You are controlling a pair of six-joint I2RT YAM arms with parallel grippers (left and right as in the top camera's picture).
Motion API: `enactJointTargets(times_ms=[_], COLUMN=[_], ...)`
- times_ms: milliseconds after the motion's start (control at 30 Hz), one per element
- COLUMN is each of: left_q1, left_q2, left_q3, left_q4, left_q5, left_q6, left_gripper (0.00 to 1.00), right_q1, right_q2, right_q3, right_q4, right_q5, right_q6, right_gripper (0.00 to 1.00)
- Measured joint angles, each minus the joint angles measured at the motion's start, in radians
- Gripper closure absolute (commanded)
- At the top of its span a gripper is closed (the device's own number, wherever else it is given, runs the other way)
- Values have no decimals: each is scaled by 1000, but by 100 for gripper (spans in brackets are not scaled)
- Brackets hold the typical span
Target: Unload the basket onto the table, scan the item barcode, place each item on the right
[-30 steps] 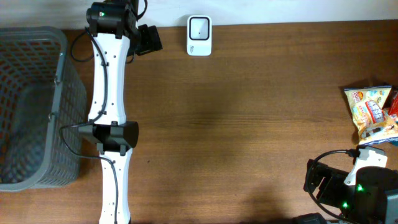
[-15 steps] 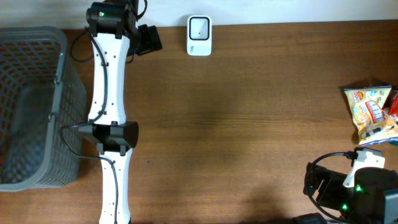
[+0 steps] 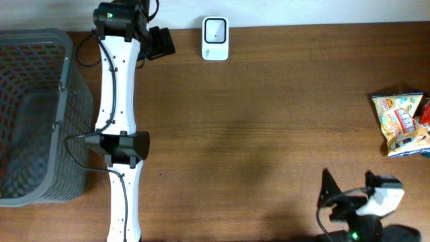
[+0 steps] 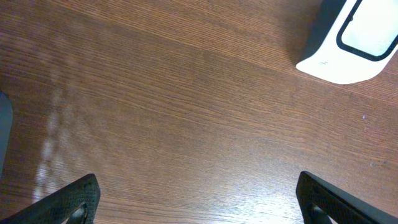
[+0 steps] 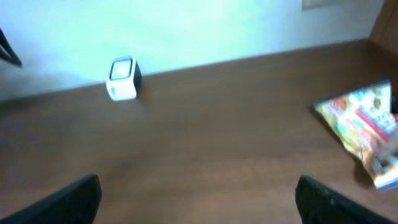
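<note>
Item: yellow crinkled plastic snack packet [image 3: 401, 123], lying at the right edge of the brown wooden counter [image 3: 269, 121].
Scanner: white rounded scanner box [image 3: 215, 38], far edge, centre.
Left fingers [image 4: 74, 198]: spread wide, empty, just left of the scanner.
Right fingers [image 5: 68, 196]: spread wide, empty, near right corner.
Basket: grey plastic mesh basket [image 3: 33, 114], left edge.

No text can be read. Printed lettering is seen on the snack bag [image 3: 401, 123] and a small mark on the white scanner [image 3: 215, 40], but both are too small to be made out.
</note>
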Motion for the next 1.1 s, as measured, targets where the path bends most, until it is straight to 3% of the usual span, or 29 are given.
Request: enactJointTargets(times_ms=[200,633,1100], left_q1=[0,0,0], left_q2=[0,0,0], left_q3=[0,0,0], left_q4=[0,0,0], left_q5=[0,0,0], left_q6=[0,0,0], left_gripper=[1,1,1], right_q1=[-13,-80,-85], right_q2=[-33,-51,-51], right_q3=[-278,-624,-657], right_q4=[348,845,809], right_q5=[-4,-19,-19], right_q6=[-29,-31,-35], right_gripper=[2,2,2])
